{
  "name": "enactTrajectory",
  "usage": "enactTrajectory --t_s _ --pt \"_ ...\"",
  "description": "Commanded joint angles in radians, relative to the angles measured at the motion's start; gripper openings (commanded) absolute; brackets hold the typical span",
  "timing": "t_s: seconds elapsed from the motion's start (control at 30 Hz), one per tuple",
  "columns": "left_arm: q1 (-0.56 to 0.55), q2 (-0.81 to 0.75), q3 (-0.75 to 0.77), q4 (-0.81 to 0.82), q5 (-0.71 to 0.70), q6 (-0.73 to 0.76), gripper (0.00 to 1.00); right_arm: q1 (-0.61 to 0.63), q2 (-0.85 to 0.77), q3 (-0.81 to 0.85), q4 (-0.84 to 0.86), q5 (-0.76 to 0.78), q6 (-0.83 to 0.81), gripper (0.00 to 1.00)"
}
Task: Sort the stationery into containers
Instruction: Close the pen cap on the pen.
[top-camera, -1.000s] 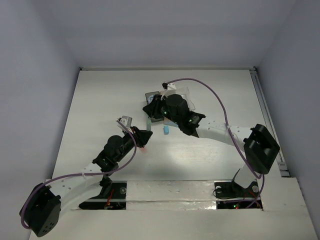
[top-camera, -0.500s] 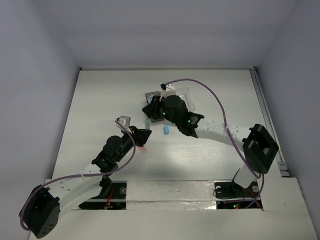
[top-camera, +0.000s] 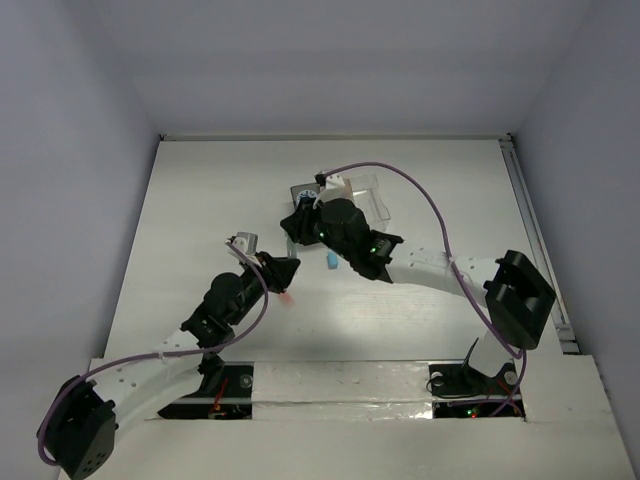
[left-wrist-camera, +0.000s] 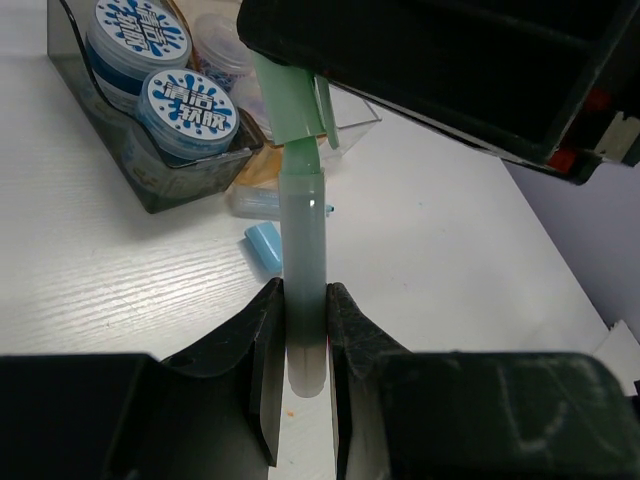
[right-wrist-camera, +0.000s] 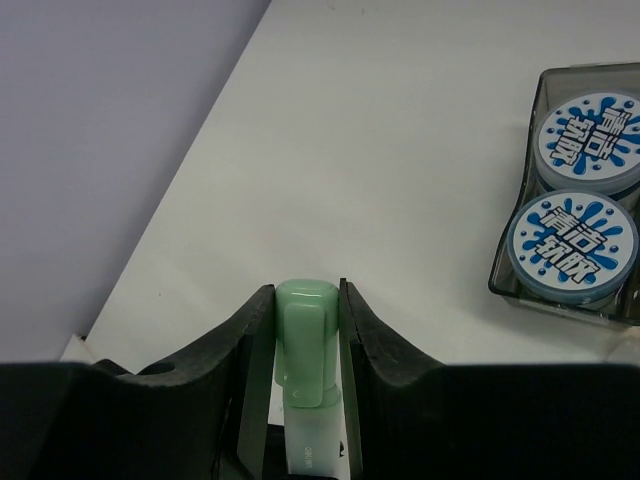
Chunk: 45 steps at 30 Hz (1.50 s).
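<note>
1. A white counter carries the scene, and both arms converge on the near side of the dark grey box, which stands toward the middle of the counter.
2. The right arm folds at an elbow well to the right of the dark grey box, then runs low and leftward. The right hand sits just beside the box, clenched on the capped end of a green marker.
3. The left arm stretches diagonally from the near left corner. The left hand stops short of the dark grey box, grasping the butt of the same marker's barrel.
4. From overhead, the right wrist covers most of the container row. Only a corner of the dark grey box and part of the clear box beyond it show. The box between them is hard to make out.
5. The marker spans from one hand to the other, near the dark grey box and outside every container. Whether its cap is fully seated cannot be told.
6. Two discs with blue-and-white patterned tops lie inside the dark grey box.
7. A light blue stub lies on the counter just outside the dark grey box, partly hidden behind the marker.
</note>
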Motion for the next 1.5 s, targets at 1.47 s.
enactTrajectory --t_s 1.47 --pt "-0.022 0.003 0.187 0.066 -0.104 0.032 0.00 0.130 -0.074 -0.181 0.006 0.052 -0.007 0.00"
